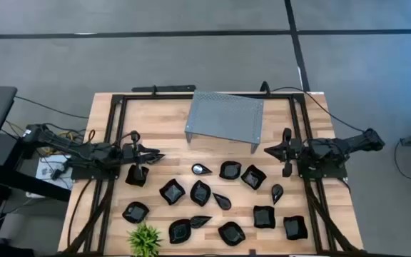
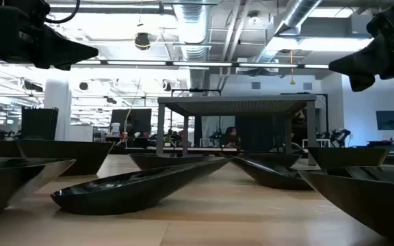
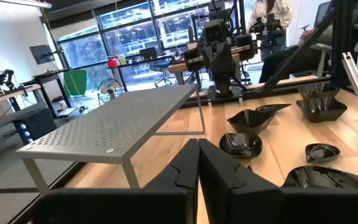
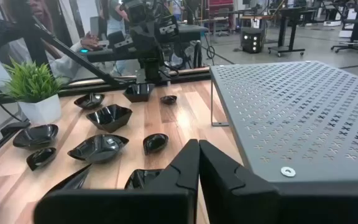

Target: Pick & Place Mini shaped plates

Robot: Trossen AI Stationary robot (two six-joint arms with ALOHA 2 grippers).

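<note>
Over the wooden table (image 1: 170, 107) both my arms hang level at their own sides, claws pointing inward. Left claw (image 1: 155, 155) and right claw (image 1: 270, 150) are pinched together, holding nothing. Every black plate (image 1: 200, 191) lies scattered on the near half, in front of the grey metal shelf (image 1: 223, 118); none sits on it. I judge nothing is picked yet: next I must spread one claw and drop onto a plate's rim.

Pretty bright overhead ceiling lights (image 2: 183, 14) blow out my low view; nearest plates (image 2: 139, 186) blurry, shadows soft.
</note>
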